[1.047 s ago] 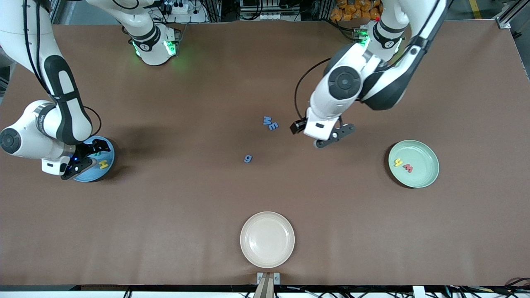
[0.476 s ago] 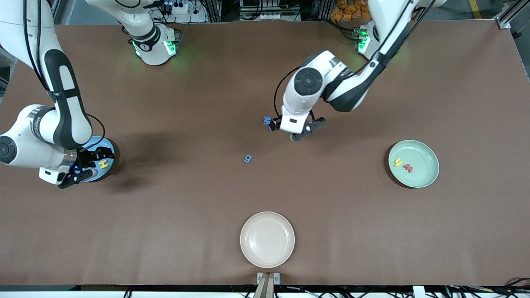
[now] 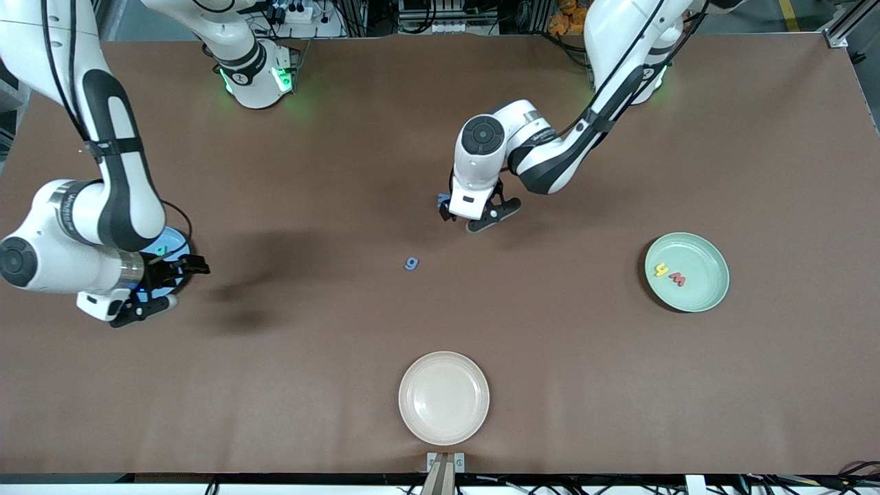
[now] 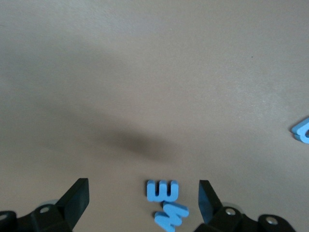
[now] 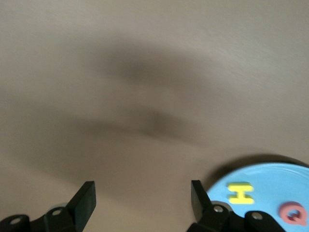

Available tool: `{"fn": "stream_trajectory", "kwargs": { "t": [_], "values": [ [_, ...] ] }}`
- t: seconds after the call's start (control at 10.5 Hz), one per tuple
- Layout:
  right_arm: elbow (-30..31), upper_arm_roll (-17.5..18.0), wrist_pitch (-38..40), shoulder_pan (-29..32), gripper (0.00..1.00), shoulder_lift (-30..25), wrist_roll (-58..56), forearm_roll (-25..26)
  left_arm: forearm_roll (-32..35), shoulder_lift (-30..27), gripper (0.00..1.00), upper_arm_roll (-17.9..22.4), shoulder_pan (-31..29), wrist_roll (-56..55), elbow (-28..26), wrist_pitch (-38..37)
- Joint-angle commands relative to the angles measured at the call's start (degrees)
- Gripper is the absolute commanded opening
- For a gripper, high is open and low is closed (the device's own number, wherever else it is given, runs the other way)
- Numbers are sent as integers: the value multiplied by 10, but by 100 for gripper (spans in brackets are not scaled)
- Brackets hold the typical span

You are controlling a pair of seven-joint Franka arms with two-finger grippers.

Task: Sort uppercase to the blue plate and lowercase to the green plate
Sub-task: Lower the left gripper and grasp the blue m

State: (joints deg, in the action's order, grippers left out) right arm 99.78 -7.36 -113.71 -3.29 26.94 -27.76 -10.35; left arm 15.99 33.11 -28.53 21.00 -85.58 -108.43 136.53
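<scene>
My left gripper (image 3: 473, 214) hangs open, low over mid-table. In the left wrist view its open jaws (image 4: 142, 200) straddle the blue three-pronged lowercase letter (image 4: 162, 190), and the uppercase blue M (image 4: 171, 215) touches that letter. A blue g (image 3: 411, 263) lies nearer the front camera. The green plate (image 3: 708, 289) holds a yellow h (image 3: 661, 270) and a red w (image 3: 677, 279). My right gripper (image 3: 167, 287) is open and empty beside the blue plate (image 5: 270, 186), which holds a yellow H (image 5: 240, 193) and a red Q (image 5: 293, 212). My right arm covers most of that plate (image 3: 175, 242).
A cream plate (image 3: 444, 397) sits at the table's front edge, mid-table. The left wrist view catches the blue g (image 4: 301, 130) at its border. Bare brown tabletop lies between the letters and the plates.
My left arm sank from just beside the letters toward the right arm's end and now hangs over the blue M and three-pronged letter. My right gripper drew off the blue plate, still open.
</scene>
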Motion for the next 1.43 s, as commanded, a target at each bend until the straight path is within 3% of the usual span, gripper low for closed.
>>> {"fn": "stream_trajectory", "kwargs": {
  "t": [0.0, 0.29, 0.95, 1.33],
  "values": [
    [-5, 30, 8, 2, 88, -5, 30, -3, 27, 19, 100, 3, 8, -21, 11, 27],
    [-8, 53, 8, -3, 88, -4, 74, -4, 34, 35, 100, 19, 37, -27, 12, 31],
    [-12, 57, 10, -6, 89, -3, 82, -4, 54, 68, 100, 86, 122, -31, 31, 31],
    [-12, 57, 14, -6, 90, -3, 78, -5, 53, 82, 100, 87, 123, -34, 52, 31]
  ]
}}
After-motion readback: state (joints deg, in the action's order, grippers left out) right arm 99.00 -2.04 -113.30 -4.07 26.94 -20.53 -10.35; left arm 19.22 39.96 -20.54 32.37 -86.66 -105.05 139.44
